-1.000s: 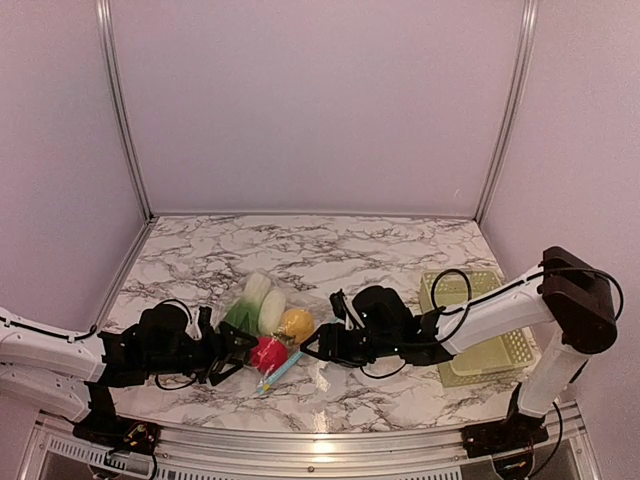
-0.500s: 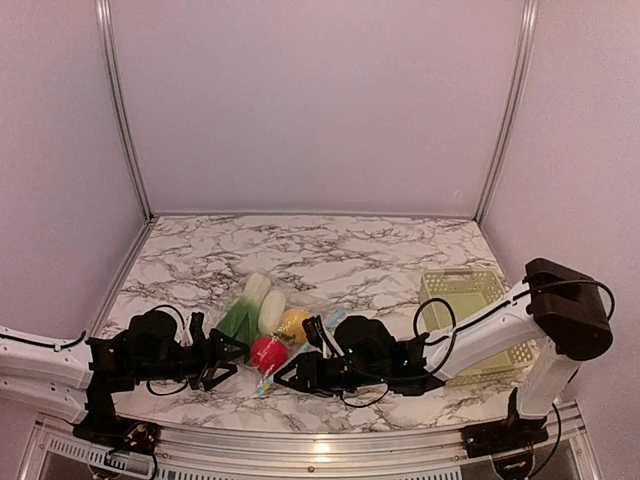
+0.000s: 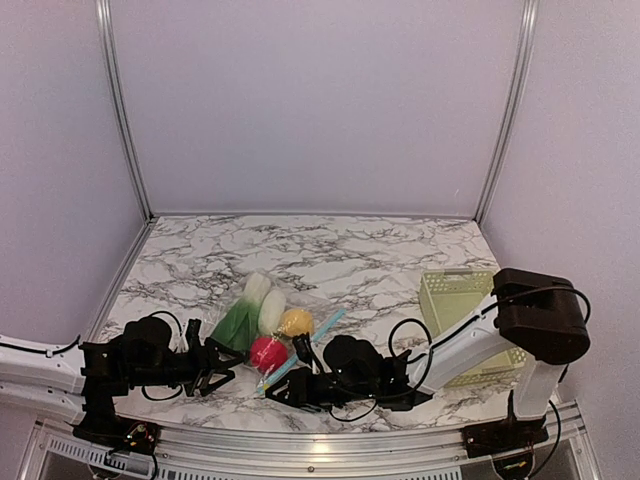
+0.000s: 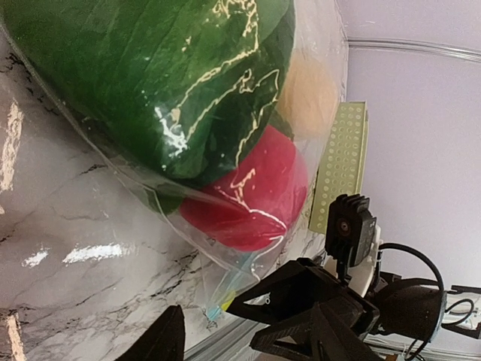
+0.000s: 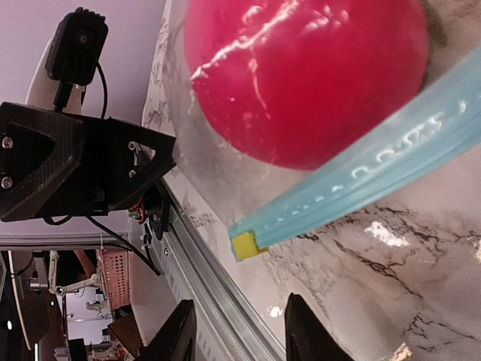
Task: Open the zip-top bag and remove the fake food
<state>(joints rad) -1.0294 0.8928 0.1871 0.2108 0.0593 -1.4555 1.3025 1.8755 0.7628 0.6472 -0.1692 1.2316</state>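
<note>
The right wrist view shows a yellow slider (image 5: 243,245) on the zip-top bag (image 5: 376,169); left claw (image 3: 218,366) and right claw (image 5: 239,331) flank it, both spread.

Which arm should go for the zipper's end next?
Right. The right gripper is open before the yellow slider on the zipper strip; the left gripper sits by the green vegetable.

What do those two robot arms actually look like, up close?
Both arms have smooth white tubular links, the left arm and right arm alike, joined by chunky black joints. Thin black cables loop loosely outside. The left gripper and right gripper are angular black two-finger claws, each carrying a small black camera box.
</note>
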